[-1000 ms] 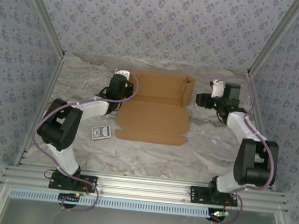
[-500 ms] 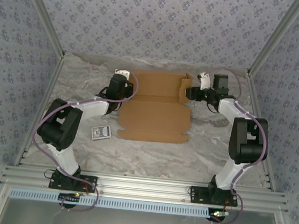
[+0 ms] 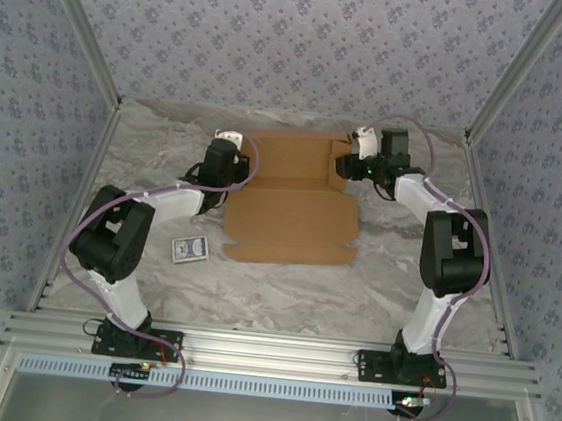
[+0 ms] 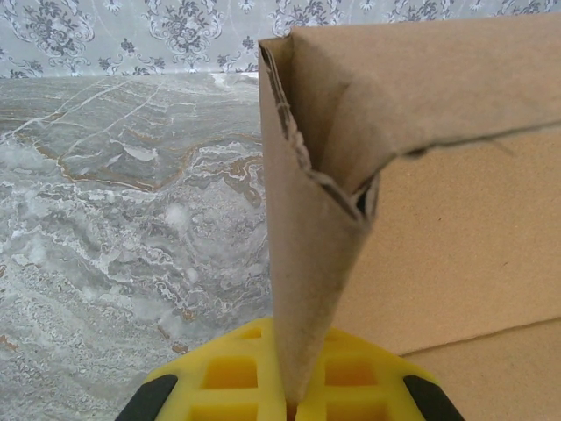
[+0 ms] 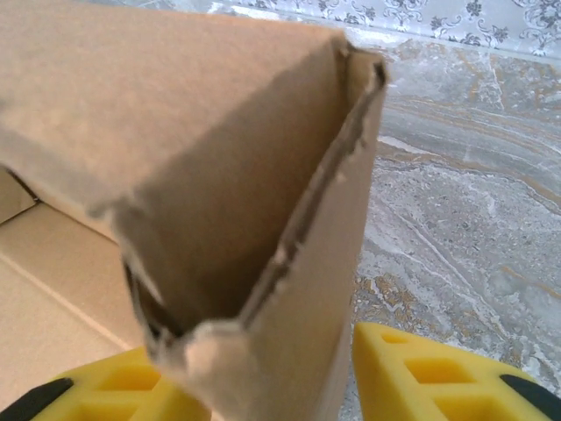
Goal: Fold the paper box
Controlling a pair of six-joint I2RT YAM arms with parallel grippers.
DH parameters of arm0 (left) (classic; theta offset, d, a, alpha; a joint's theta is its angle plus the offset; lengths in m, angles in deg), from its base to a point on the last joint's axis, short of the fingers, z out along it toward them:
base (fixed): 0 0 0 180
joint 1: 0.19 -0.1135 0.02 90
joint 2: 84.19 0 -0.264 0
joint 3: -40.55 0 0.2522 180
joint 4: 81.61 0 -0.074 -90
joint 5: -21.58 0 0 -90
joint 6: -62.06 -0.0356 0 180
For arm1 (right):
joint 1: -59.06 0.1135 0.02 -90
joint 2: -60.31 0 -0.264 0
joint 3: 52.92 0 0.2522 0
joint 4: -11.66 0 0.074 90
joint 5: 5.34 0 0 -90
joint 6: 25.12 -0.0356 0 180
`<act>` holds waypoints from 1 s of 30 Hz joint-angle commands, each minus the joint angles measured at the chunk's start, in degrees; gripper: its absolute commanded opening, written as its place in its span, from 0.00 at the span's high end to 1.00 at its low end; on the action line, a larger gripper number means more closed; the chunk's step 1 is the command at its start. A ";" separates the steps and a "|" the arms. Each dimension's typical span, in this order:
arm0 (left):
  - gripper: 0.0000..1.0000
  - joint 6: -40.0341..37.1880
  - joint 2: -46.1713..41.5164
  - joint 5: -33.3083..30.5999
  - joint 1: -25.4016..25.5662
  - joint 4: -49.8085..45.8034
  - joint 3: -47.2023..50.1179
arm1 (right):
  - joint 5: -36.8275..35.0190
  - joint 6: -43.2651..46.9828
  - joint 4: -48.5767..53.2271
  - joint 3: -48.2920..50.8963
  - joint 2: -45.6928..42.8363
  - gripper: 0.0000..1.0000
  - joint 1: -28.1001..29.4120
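Paper box (image 3: 291, 212), plain brown, lies part-folded on marble table (image 3: 405, 274). Left gripper (image 4: 294, 405) at box's far-left corner: jaws together, pinching a raised flap. Right gripper (image 5: 280, 386) at box's far-right corner: jaws apart, straddling a raised flap. Card packet (image 3: 190, 249) off box's near-left corner; print too small to read.

A plain brown corrugated cardboard box blank (image 3: 290, 217) lies open on the tabletop (image 3: 395, 273), near panels flat. Its far end flaps (image 4: 307, 263) stand upright.
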 commanded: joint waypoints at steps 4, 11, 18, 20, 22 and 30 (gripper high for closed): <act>1.00 0.08 -2.51 2.38 0.26 0.91 -1.78 | -9.58 -0.19 -4.09 -1.44 0.85 0.65 2.35; 1.00 0.38 -2.42 2.61 0.30 1.03 -1.66 | -31.01 -7.26 -2.10 -3.46 1.65 0.80 7.36; 1.00 0.50 -2.77 2.48 0.32 0.95 -1.45 | -54.53 -20.48 7.08 -5.78 3.21 0.83 12.75; 1.00 0.44 -2.94 2.37 0.32 0.90 -1.38 | -57.80 -22.83 8.88 -6.24 3.56 0.83 13.54; 1.00 0.34 -3.04 2.25 0.31 0.75 -1.32 | -60.79 -24.12 10.48 -6.93 3.94 0.83 14.57; 1.00 0.30 -3.04 1.98 0.24 0.74 -1.28 | -68.90 -28.91 15.02 -8.38 4.48 0.83 16.37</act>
